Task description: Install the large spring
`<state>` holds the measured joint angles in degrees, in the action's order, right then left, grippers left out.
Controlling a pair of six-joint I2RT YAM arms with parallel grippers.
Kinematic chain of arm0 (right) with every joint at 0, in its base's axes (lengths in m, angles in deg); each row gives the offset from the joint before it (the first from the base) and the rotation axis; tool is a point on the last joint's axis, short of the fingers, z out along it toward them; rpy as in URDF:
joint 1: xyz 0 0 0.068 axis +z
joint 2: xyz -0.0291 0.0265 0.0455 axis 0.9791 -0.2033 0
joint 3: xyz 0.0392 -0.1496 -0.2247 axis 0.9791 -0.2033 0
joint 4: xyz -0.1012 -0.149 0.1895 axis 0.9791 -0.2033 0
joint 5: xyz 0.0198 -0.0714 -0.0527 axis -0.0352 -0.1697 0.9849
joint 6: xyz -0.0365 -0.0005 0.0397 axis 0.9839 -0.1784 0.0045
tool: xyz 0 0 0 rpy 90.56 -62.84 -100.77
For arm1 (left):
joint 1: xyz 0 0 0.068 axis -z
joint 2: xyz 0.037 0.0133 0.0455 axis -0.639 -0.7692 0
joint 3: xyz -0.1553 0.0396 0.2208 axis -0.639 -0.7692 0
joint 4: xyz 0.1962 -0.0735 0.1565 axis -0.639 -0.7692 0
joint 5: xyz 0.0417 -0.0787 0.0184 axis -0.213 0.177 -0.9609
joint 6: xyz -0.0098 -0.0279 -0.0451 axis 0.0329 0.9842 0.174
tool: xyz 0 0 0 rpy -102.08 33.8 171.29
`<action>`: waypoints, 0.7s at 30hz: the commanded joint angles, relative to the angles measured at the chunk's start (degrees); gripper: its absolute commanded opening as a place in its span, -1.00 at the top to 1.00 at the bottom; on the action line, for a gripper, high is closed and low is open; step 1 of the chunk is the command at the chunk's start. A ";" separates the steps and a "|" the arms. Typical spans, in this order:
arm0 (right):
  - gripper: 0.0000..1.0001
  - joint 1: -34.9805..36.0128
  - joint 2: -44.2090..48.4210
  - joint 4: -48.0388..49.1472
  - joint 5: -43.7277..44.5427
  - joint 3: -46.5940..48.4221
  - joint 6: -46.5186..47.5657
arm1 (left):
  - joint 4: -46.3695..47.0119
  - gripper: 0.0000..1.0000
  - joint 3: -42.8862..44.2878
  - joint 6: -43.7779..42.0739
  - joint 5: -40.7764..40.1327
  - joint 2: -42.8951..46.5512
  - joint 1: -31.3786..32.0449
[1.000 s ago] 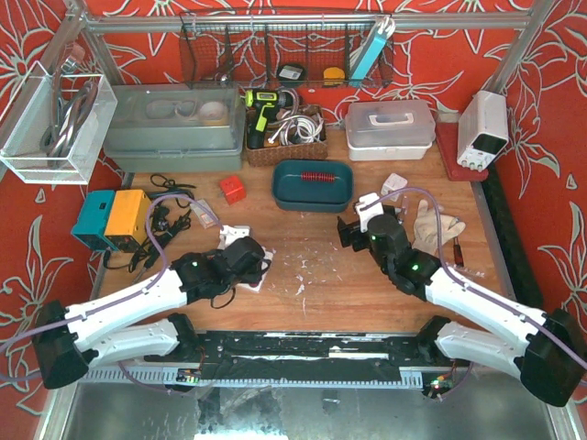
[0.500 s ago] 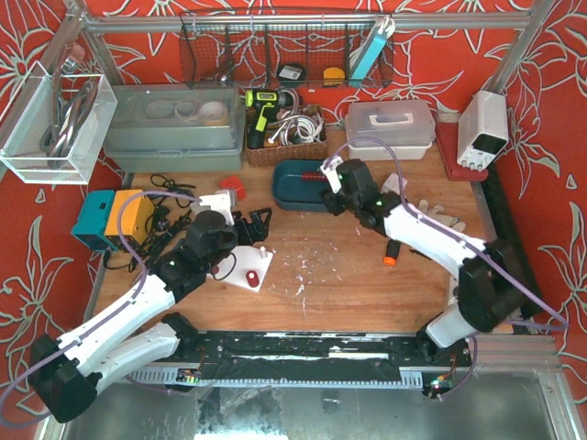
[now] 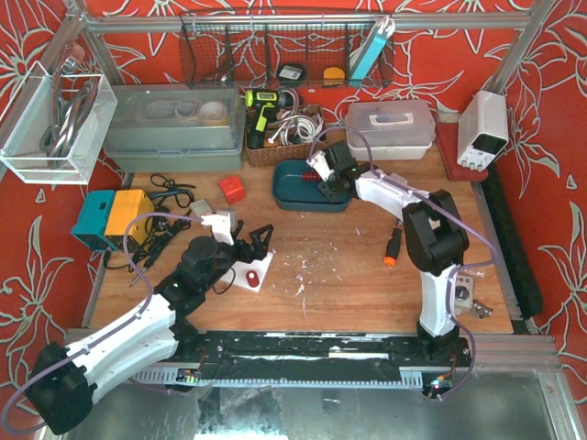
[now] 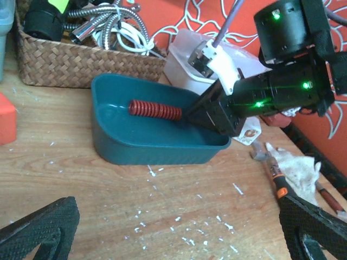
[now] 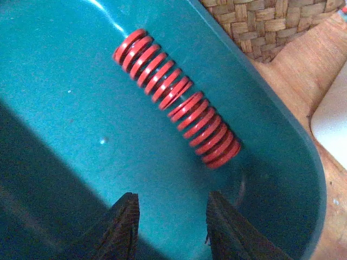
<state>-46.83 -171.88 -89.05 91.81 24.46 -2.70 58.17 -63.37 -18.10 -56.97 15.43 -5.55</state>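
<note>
The large red spring (image 5: 176, 97) lies on the floor of the teal tray (image 3: 310, 199) at the back of the table, also in the left wrist view as the spring (image 4: 154, 110) inside the tray (image 4: 157, 151). My right gripper (image 5: 172, 227) reaches into the tray just short of the spring's near end, its fingers a narrow gap apart with nothing between them; from above the right gripper (image 3: 324, 183) is at the tray's right half. My left gripper (image 3: 249, 242) stands wide open over the table, above a white plate (image 3: 260, 266) bearing a small red part (image 3: 252, 278).
A wicker basket (image 3: 284, 147) of cables sits right behind the tray, with a white lidded box (image 3: 390, 128) to its right. A red block (image 3: 233, 189) lies left of the tray. An orange-handled screwdriver (image 3: 392, 247) lies on the right, and a blue-and-orange box (image 3: 115, 218) with cables on the left.
My right arm swung from the table's right middle up into the tray, its jaws narrowing. My left gripper opened wide and lifted back from the white plate.
</note>
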 commanded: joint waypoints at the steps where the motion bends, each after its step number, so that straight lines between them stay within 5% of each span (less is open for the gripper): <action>1: 0.22 -1.37 -4.43 -4.57 -3.18 5.86 4.86 | 4.06 -1.00 0.05 -2.96 -1.23 -0.07 -0.16; 21: 0.16 -2.28 -19.52 -12.50 1.32 23.67 10.49 | 5.75 -1.00 -1.96 -0.16 3.03 2.66 -0.16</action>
<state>-48.67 -188.61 -96.37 91.51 44.35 6.39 62.21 -65.05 -18.45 -54.37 17.11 -5.55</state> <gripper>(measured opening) 0.414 0.998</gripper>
